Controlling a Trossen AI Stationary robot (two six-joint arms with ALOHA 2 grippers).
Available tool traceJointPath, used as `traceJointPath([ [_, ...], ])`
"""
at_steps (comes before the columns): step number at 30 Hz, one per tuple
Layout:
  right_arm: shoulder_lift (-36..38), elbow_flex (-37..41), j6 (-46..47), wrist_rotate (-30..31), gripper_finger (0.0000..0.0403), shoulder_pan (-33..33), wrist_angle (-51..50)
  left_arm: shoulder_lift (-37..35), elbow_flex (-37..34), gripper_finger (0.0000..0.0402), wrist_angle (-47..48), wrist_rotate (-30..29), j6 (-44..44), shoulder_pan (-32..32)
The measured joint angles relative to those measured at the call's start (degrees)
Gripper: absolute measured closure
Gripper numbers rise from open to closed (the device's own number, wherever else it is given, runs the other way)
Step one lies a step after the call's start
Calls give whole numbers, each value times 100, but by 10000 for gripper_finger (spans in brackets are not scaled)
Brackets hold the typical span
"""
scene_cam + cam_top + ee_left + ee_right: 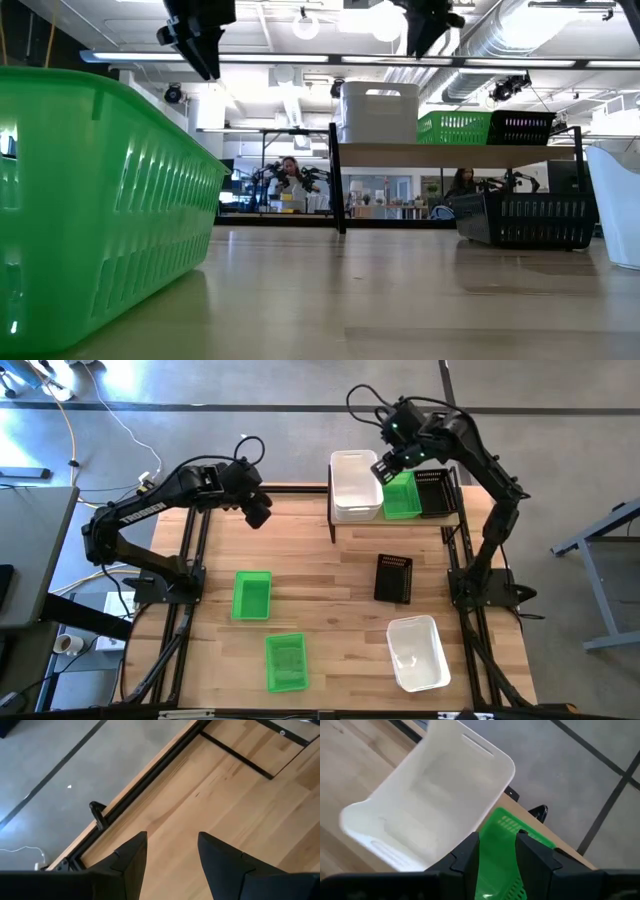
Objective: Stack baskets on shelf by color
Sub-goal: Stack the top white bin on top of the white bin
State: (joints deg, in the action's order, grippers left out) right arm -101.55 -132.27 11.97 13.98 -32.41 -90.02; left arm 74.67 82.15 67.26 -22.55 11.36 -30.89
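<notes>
The light-wood shelf (395, 520) stands at the table's far edge on black legs. Side by side on it are a white basket (355, 485), a green basket (402, 498) and a black basket (433, 492). My right gripper (385, 468) hovers open above the shelf, over the gap between the white basket (435, 805) and the green basket (497, 855). In the low view this gripper (425, 45) is well clear of the baskets' rims. My left gripper (262, 515) hangs open over the far left of the table, above bare wood (172, 837).
On the tabletop stand two green baskets (251, 595) (286, 662), a black basket (393, 578) and a white basket (417, 652). Bare wood lies between them and in front of the shelf. People sit in the room behind the table.
</notes>
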Motion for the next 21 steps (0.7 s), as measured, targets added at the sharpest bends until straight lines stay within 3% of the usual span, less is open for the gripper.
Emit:
traceJointPath([
  [4,341,258,2,42,290,220,29,0,0,234,-15,1,-148,0],
  [9,1357,1861,119,389,290,493,76,0,0,234,-169,0,-158,0],
  [16,2672,3608,935,448,290,595,1171,0,0,234,-181,44,-215,-26],
  [21,3158,4725,1432,501,290,543,2254,0,0,234,-181,50,-212,-26],
])
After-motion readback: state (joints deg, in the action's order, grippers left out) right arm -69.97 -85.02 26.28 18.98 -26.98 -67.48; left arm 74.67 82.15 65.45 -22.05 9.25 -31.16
